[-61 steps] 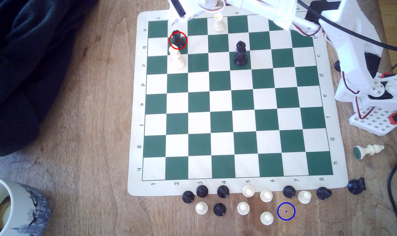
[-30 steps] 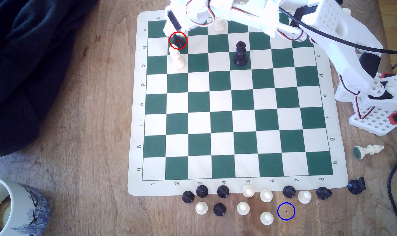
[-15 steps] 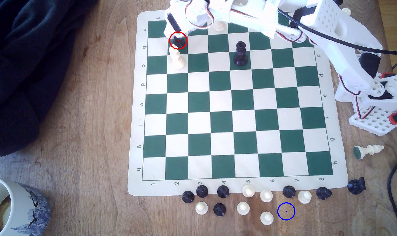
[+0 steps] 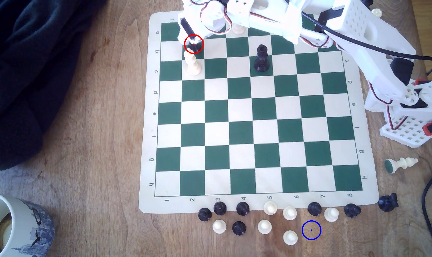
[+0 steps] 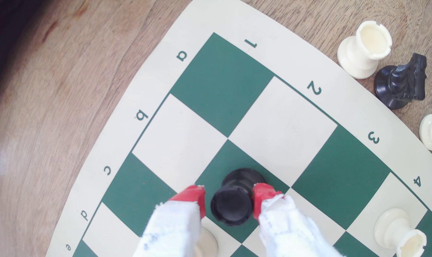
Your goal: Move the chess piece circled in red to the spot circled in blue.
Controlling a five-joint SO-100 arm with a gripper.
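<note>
white claw with red-tipped fingers (image 5: pixel 228 197) straddles small glossy black pawn (image 5: pixel 233 205) on green square b2; jaws part-open, one tip touching, other apart, nothing gripped. blue-ringed bare wood spot (image 4: pixel 311 230) far across board.

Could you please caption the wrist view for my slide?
Red-tipped tool straddling the black pawn on a green square of the chessboard.

Between the red-tipped, white-wrapped jaws stands a glossy black chess piece (image 5: pixel 234 205) on a green square of the green-and-cream checked board (image 4: pixel 257 133); the desk (image 4: pixel 98 148) is brown wood-grain.
</note>
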